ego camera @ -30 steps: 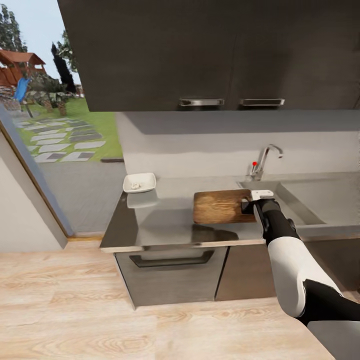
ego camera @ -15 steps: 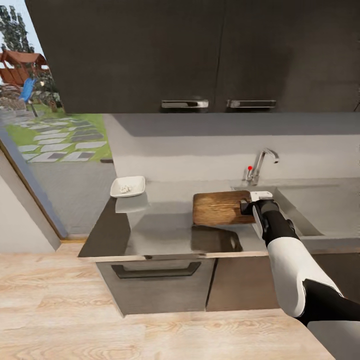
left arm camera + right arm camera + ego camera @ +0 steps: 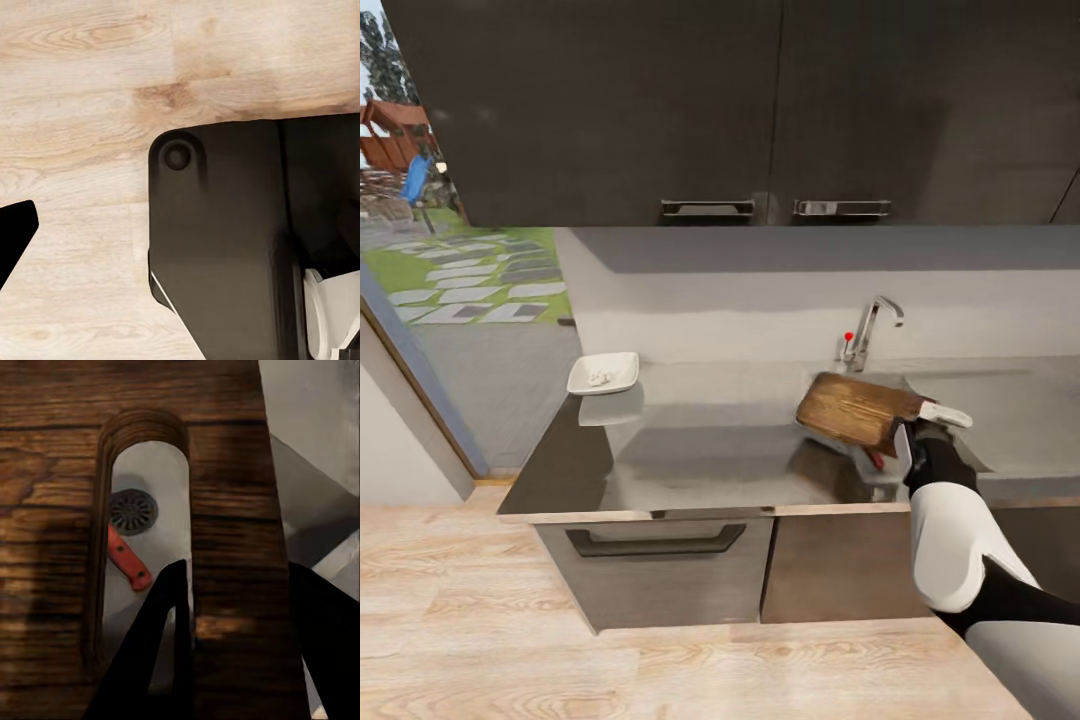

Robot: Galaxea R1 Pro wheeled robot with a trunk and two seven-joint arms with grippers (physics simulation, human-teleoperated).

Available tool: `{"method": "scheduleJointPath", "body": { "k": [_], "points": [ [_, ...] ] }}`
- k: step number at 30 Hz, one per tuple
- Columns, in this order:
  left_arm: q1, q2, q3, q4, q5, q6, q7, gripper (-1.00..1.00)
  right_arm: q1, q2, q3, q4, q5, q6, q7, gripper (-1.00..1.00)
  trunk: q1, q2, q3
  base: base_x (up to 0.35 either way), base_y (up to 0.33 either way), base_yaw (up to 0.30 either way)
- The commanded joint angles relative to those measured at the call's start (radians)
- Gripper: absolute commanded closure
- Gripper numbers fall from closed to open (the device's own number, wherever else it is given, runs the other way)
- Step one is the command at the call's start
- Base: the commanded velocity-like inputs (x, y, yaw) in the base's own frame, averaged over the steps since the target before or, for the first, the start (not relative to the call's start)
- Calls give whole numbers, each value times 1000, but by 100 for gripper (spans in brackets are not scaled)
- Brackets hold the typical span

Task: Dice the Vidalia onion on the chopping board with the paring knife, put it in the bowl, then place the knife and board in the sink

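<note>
My right gripper (image 3: 917, 428) is shut on the short, slotted edge of the dark-brown chopping board (image 3: 855, 409). The board hangs tilted over the sink (image 3: 970, 452), just in front of the tap (image 3: 865, 334). In the right wrist view one finger (image 3: 166, 649) goes through the board's slot and the other grips the board's end. Through that slot I see the round drain (image 3: 133, 510) and the paring knife's red handle (image 3: 127, 559) lying in the basin. The red handle (image 3: 875, 460) also peeks out under the board. The white bowl (image 3: 603, 373) with white onion dice stands at the countertop's (image 3: 700, 450) far left corner.
Dark wall cabinets (image 3: 760, 110) hang above the worktop. A drawer front (image 3: 655, 545) sits below the counter. The left wrist view looks down on light wood floor (image 3: 82, 90) and the robot's dark base (image 3: 225, 240), with one left fingertip (image 3: 15, 232) at the picture's edge.
The right gripper has carried the chopping board rightward off the countertop and tilted it over the sink. The head view has also shifted, so the bowl now sits further left in it.
</note>
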Motion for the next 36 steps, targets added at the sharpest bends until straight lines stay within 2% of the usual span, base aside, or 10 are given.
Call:
{"method": "scheduleJointPath", "body": {
  "k": [1,2,6,11,13,23,24,29,36],
  "points": [
    [0,1,-9,-2,10,-2,4,-100,-1,3,-15,4,-4,-13,-26,100,1,-2,-2,0,-1,0],
    [0,1,-9,-2,10,-2,4,-100,-1,3,-26,21,-4,-26,-62,100,1,-2,-2,0,0,0],
    [0,1,-9,-2,10,-2,4,-100,-1,0,-40,76,-19,-54,-134,100,1,-2,-2,0,0,0],
    [0,1,-9,-2,10,-2,4,-100,-1,-6,-43,87,-120,-70,-229,100,1,-2,-2,63,0,0],
    [0,0,-9,-2,10,-2,4,-100,-1,-8,-43,87,-141,-70,-255,100,1,-2,-2,258,0,0],
    [0,0,-9,-3,10,-2,4,-100,-1,-14,-47,78,-152,-77,-272,100,1,-2,-2,308,0,0],
    [0,0,-9,-3,10,-2,4,-100,-1,-15,-54,76,-155,-77,-278,100,1,-2,-2,316,0,0],
    [0,0,-9,-3,10,-2,4,-100,-1,-35,-138,72,-188,-109,-322,100,1,-2,-2,302,0,0],
    [0,1,-9,-3,10,-8,4,-100,-1,-57,-163,73,-190,-123,-331,100,1,-2,-2,61,0,0]
  ]
}}
